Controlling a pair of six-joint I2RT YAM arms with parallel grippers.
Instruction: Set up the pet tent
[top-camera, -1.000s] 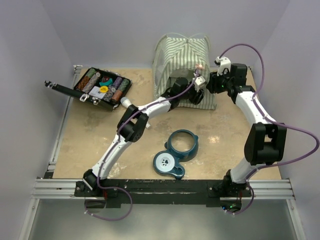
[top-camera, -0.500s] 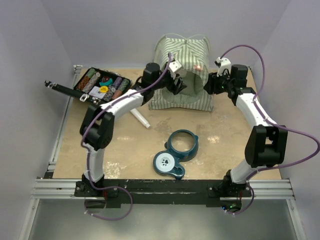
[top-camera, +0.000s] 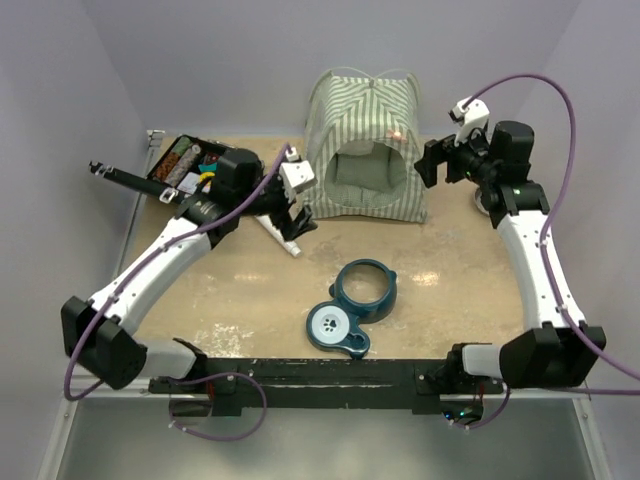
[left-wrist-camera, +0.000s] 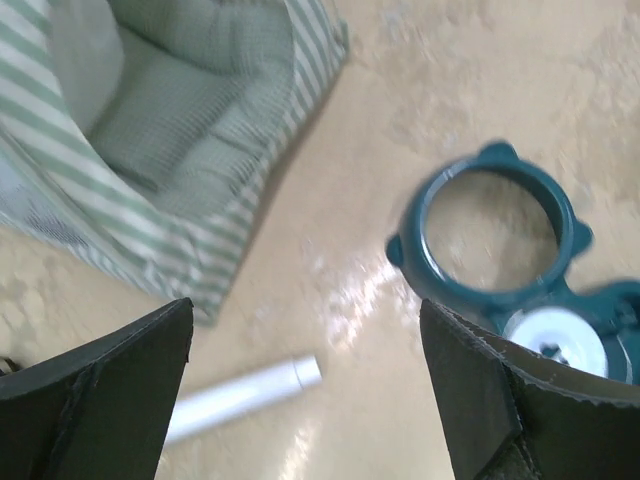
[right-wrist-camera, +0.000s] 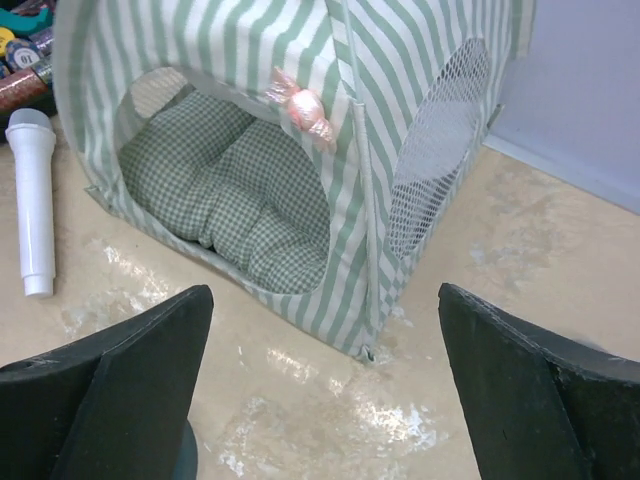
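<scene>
Two claws stand spread wide and hold nothing. The left claw (left-wrist-camera: 305, 340) hangs off the front left corner of the pet tent (top-camera: 365, 150), and the right claw (right-wrist-camera: 325, 320) off its right side, both clear of the fabric. The tent stands upright on its poles at the far side of the surface (top-camera: 450, 270), its arched doorway facing the arms. A checked cushion (right-wrist-camera: 235, 190) lies inside (it fills the floor, as far as the right wrist view shows). A white tube (top-camera: 280, 232) lies just in front of the tent's left corner, and a teal bowl stand (top-camera: 355, 305) sits well in front of the doorway. Since the tent holds its shape unaided, the claws probably stay off it because it needs no support, and the setup looks all but finished.
</scene>
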